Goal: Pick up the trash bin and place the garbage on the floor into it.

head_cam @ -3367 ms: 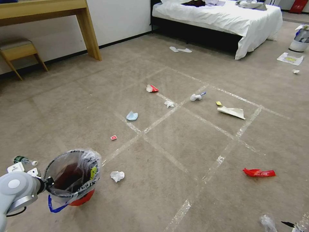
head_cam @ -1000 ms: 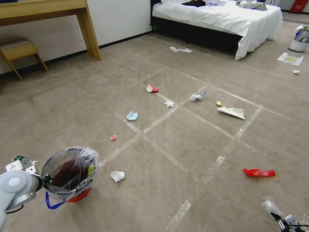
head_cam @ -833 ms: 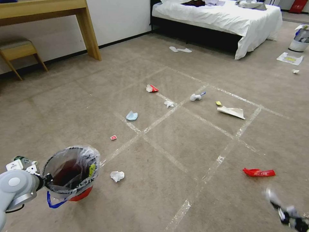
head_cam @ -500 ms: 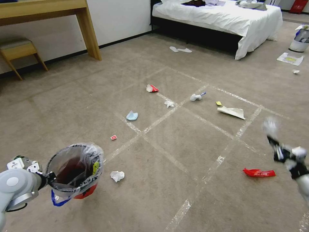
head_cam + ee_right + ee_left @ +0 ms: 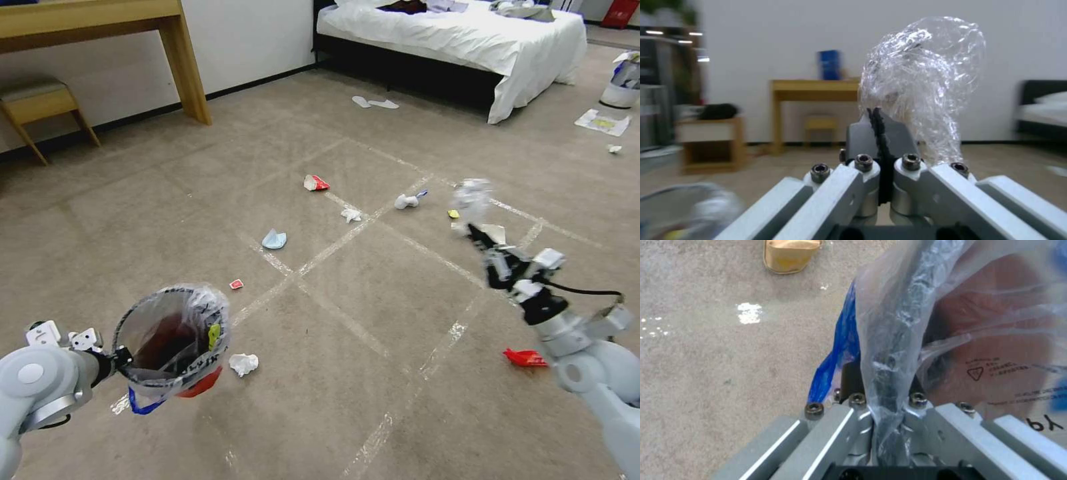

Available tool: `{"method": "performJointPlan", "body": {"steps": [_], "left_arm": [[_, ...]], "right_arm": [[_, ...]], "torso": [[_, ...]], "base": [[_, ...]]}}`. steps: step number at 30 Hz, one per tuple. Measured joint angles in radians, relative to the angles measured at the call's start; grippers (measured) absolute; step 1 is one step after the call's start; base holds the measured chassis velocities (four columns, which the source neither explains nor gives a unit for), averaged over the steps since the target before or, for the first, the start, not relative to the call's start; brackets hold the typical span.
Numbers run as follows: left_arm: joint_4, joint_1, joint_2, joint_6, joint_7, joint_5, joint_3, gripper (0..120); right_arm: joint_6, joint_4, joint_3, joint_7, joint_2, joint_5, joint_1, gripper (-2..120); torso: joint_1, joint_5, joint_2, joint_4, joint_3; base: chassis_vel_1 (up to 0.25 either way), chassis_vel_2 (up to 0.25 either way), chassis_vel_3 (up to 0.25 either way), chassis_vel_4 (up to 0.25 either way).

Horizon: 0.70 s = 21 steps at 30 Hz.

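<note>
One red trash bin (image 5: 175, 347), clear crinkled liner, held aloft.

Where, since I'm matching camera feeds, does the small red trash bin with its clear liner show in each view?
Head view: small round red trash bin at lower left, held by the left gripper.
Left wrist view: its bagged rim runs up the picture's middle from the shut jaws.
Right wrist view: blurred, in the lower left corner, past the right gripper shut on crumpled clear plastic.
Shared landmark: beige carpet.
</note>
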Motion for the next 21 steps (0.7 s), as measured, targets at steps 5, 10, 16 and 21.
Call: {"method": "performJointPlan", "body": {"steps": [5,10,16,21], "left_arm": [[0.012,-0.021,0.005,0.003,0.005,0.0,0.021,1],[0.025,-0.034,0.009,0.008,0.021,0.005,0.049,1],[0.04,-0.038,0.006,0.011,0.01,0.006,0.077,1],[0.05,-0.043,-0.007,0.01,0.004,0.008,0.096,1]], "right_arm": [[0.003,-0.02,-0.184,-0.068,-0.012,-0.018,0.118,0],[0.009,-0.045,-0.337,-0.083,0.036,-0.046,0.207,0],[0.005,-0.076,-0.553,-0.086,0.094,-0.069,0.333,0],[-0.006,-0.095,-0.74,-0.098,0.122,-0.039,0.483,0]], "torso": [[0.0,-0.0001,0.0,0.0,0.0],[0.0,0.0,0.0,0.0001,0.0],[0.0,0.0001,0.0,0.0002,0.0],[0.0,-0.0001,0.0,-0.0002,0.0]], "base": [[0.0,0.0,0.0,0.0],[0.0,0.0,0.0,0.0],[0.0,0.0,0.0,0.0],[0.0,0.0,0.0,0.0]]}}
